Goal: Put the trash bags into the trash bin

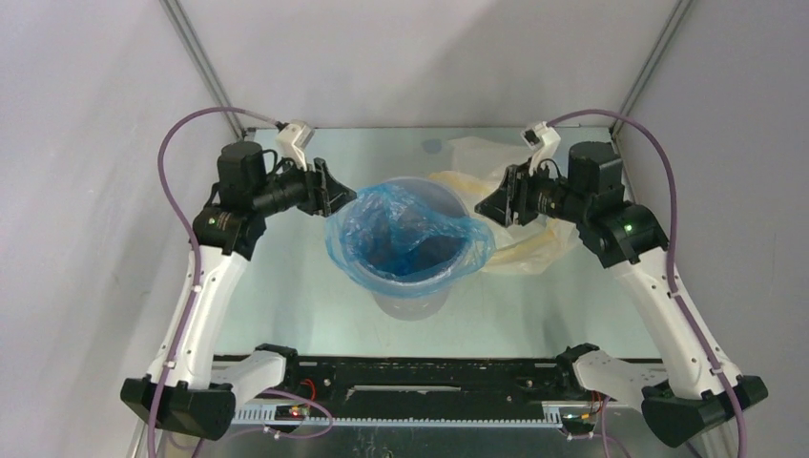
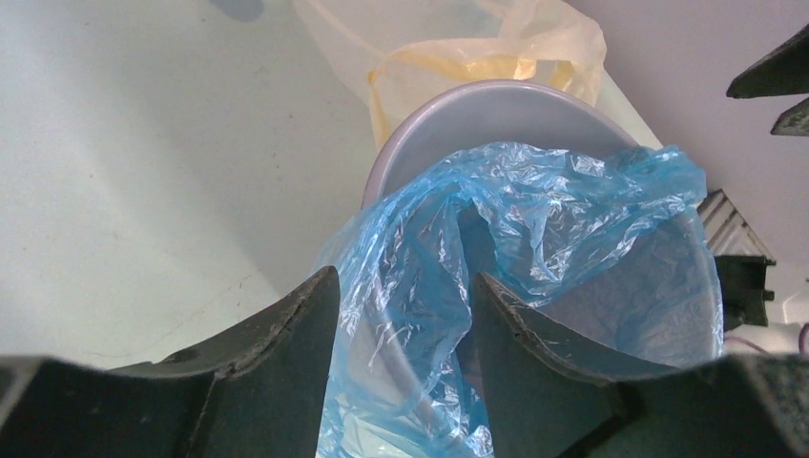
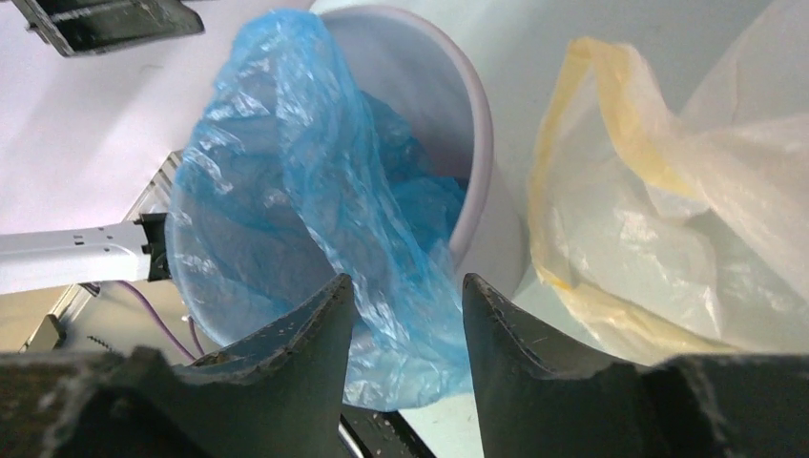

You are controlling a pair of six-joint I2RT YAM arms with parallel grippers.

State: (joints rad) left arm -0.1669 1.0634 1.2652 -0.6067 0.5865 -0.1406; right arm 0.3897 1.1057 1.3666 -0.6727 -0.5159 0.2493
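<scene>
Looking down from the top and catching the trash bin (image 1: 410,301) standing upright in the middle of the counter (image 1: 286,286), with the blue bag (image 1: 410,234) opening inside it and spilling over the rim, the cream-yellow bag (image 1: 536,243) lying just beside it, and the left gripper (image 1: 336,196) and right gripper (image 1: 487,205) hovering at opposite sides of the rim. Switching to the left wrist and seeing the left gripper (image 2: 401,277) released, jaws parted, with the blue bag (image 2: 553,210) running through the gap and the trash bin (image 2: 487,110) just beyond. Moving to the right wrist and finding the right gripper (image 3: 405,281) also released, with the blue bag (image 3: 277,143) hanging between its fingers down the wall of the trash bin (image 3: 420,86).
</scene>
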